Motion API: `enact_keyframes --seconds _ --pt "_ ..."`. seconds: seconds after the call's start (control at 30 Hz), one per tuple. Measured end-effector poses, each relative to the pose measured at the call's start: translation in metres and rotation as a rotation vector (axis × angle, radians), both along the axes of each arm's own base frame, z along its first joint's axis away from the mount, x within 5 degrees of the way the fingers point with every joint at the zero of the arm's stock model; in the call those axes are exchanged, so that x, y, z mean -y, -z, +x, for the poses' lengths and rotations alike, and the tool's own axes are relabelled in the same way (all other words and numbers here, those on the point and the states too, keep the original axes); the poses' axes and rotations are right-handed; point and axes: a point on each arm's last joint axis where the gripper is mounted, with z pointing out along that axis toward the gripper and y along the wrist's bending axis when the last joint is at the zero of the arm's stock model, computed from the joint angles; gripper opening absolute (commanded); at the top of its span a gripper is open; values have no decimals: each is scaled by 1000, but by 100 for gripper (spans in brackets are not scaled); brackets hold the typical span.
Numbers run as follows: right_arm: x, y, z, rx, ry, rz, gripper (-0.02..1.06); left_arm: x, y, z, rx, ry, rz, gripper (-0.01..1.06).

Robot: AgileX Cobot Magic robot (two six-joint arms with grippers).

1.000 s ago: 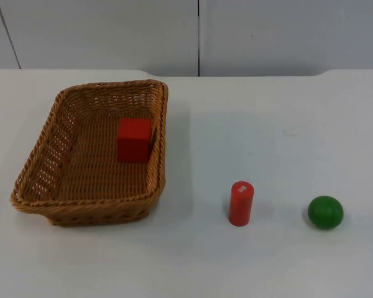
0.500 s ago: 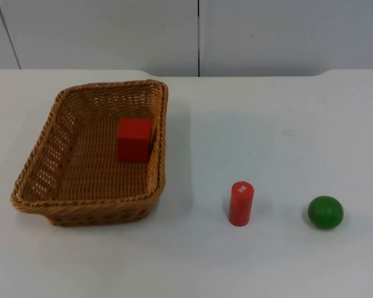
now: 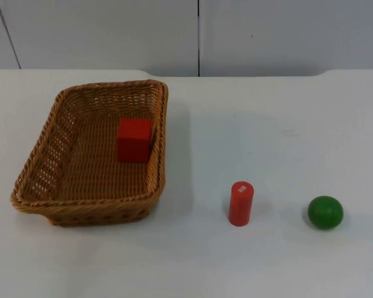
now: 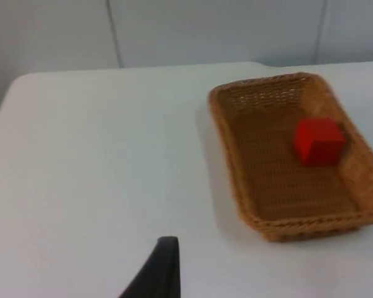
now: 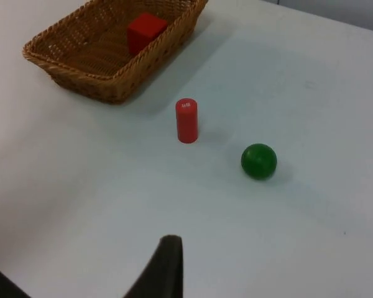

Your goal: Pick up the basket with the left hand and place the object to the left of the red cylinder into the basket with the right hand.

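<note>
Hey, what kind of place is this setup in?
Probably a robot test bench: a bare white table against a grey partition wall, with only a wicker basket, red cube, red cylinder and green ball.

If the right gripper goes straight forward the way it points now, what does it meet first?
Probably the bare table; further along that line stands the red cylinder, though depth is hard to judge.

Nothing changes between the earlier top views and now: basket, red cube, red cylinder and green ball show no shift.
</note>
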Motion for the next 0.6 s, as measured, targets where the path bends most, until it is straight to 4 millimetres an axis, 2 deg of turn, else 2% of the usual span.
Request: enact_keyframes --seconds 0.23,0.6 --pt "1 0 0 5 5 -6 90 -10 1 0 -12 -114 19 105" --pt "1 0 0 5 6 -7 90 -15 14 1 -100 -158 52 105"
